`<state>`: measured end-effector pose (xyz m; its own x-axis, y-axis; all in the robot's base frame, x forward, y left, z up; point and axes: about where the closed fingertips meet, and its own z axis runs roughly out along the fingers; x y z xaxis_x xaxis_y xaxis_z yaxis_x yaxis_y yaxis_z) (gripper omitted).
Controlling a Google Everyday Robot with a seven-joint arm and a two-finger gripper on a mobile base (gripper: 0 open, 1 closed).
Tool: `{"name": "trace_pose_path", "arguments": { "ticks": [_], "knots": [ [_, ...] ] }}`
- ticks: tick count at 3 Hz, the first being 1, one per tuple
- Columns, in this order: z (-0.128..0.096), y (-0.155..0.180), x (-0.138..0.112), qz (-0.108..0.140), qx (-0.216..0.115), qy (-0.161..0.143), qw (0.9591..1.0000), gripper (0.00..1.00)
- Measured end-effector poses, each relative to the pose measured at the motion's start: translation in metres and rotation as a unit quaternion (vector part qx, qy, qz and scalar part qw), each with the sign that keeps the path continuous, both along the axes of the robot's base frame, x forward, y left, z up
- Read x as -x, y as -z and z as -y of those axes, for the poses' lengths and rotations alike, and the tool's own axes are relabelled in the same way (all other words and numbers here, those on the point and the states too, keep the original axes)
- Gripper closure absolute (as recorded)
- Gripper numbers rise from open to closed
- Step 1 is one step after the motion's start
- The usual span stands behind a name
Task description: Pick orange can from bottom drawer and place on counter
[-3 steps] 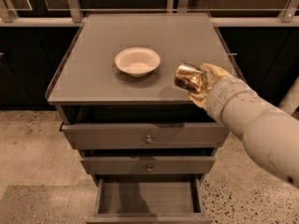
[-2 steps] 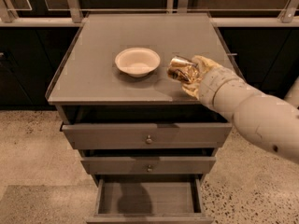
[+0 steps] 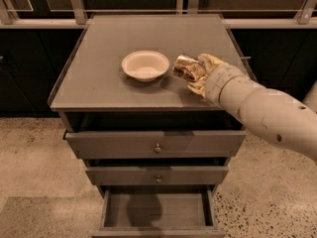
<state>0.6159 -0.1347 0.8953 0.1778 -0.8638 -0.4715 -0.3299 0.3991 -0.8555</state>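
The gripper [image 3: 194, 74], right of the frame's centre, is opening around the orange can [image 3: 183, 66], which lies tilted on its side in the claw. The can sits over the counter [image 3: 106, 86], just right of the white bowl [image 3: 145, 65] and apart from it; whether it touches the surface is unclear. The arm [image 3: 262, 113] enters from the right edge. At the bottom of the frame the bottom drawer [image 3: 156, 210] stands pulled open.
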Motion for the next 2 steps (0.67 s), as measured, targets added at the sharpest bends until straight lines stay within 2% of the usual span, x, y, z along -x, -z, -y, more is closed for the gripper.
{"name": "trace_pose_path", "arguments": {
  "ticks": [2],
  "knots": [
    [0.0000,0.0000,0.0000,0.000,0.000,0.000,1.0000,0.36]
  ]
}}
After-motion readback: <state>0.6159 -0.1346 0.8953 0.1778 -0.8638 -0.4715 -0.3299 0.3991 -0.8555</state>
